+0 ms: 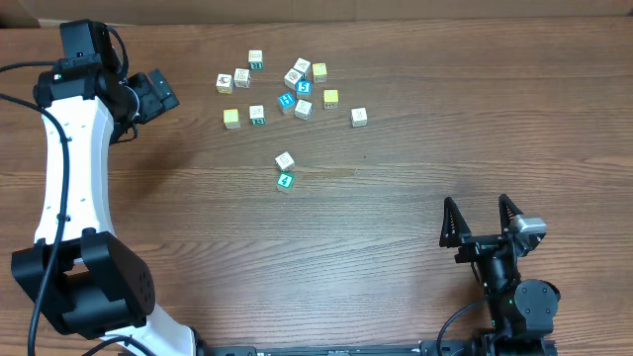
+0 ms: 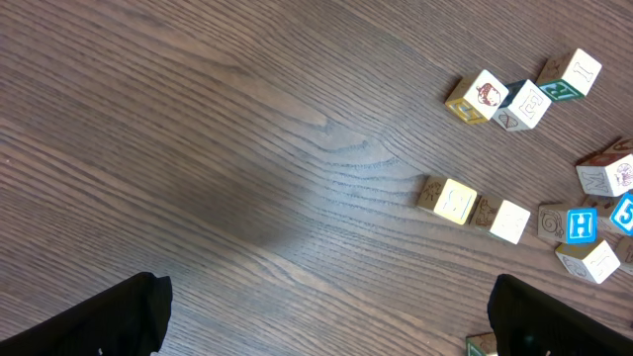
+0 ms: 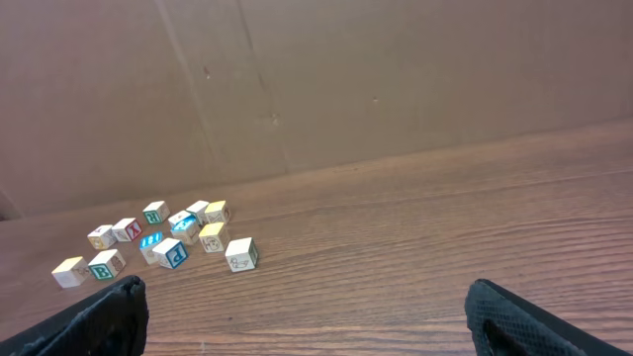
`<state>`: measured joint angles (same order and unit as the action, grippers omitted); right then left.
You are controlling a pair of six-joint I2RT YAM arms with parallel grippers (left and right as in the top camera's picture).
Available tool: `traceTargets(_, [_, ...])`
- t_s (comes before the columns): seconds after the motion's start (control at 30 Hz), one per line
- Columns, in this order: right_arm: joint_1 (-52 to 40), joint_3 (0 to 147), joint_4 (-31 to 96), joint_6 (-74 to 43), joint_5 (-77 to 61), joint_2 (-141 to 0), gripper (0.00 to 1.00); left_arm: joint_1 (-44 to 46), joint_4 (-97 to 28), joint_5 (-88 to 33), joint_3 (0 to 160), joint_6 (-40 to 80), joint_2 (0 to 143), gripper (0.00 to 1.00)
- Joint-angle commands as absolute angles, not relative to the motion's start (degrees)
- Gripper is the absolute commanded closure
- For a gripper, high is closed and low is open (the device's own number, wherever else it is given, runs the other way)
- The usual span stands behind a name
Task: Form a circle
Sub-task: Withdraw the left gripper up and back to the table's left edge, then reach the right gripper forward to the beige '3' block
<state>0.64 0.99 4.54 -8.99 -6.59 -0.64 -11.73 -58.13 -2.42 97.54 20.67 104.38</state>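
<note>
On the table (image 1: 396, 227), lettered cubes (image 1: 287, 100) lie loosely scattered.

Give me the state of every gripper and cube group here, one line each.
left gripper: open, holding nothing
right gripper: open, holding nothing, far from the cubes
scattered cubes: lying loose, no circle formed
white cube: lying apart from the scatter, next to the teal cube

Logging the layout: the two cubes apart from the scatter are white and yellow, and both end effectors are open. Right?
No. The overhead view shows that pair as a white cube and a teal cube, not yellow. The left end effector and right end effector are open.
</note>
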Motion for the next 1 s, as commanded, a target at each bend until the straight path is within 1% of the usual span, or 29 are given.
traceTargets(0.0, [0.3, 0.4, 4.2, -9.2, -6.1, -0.2, 0.0, -11.6, -58.2, -3.0, 97.6, 21.0, 104.7, 0.01])
traceTargets(0.17, [0.3, 0.4, 2.5, -9.3, -6.2, -0.2, 0.0, -11.6, -58.2, -3.0, 97.6, 21.0, 104.7, 0.0])
traceTargets(0.3, [0.3, 0.4, 0.0, -9.3, -10.4, -0.2, 0.0, -11.6, -58.2, -3.0, 97.6, 21.0, 104.7, 0.0])
traceTargets(0.43, [0.3, 0.7, -5.1, -10.6, -23.4, -0.2, 0.0, -11.6, -58.2, -3.0, 97.6, 21.0, 104.7, 0.0])
traceTargets(0.53, [0.4, 3.7, -3.3, -14.4, -25.0, -0.2, 0.0, -11.6, -58.2, -3.0, 97.6, 21.0, 104.7, 0.01])
traceTargets(0.7, [0.4, 15.5, 3.9, -15.0, -22.5, -3.9, 0.0, -11.6, -58.2, -3.0, 97.6, 21.0, 104.7, 0.0])
traceTargets(0.83, [0.4, 28.3, 10.7, -15.0, -22.3, -12.7, 0.0, -11.6, -58.2, -3.0, 97.6, 21.0, 104.7, 0.01])
traceTargets(0.97, [0.4, 42.4, 20.5, -14.7, -22.3, -23.8, 0.0, -11.6, -58.2, -3.0, 97.6, 21.0, 104.7, 0.01])
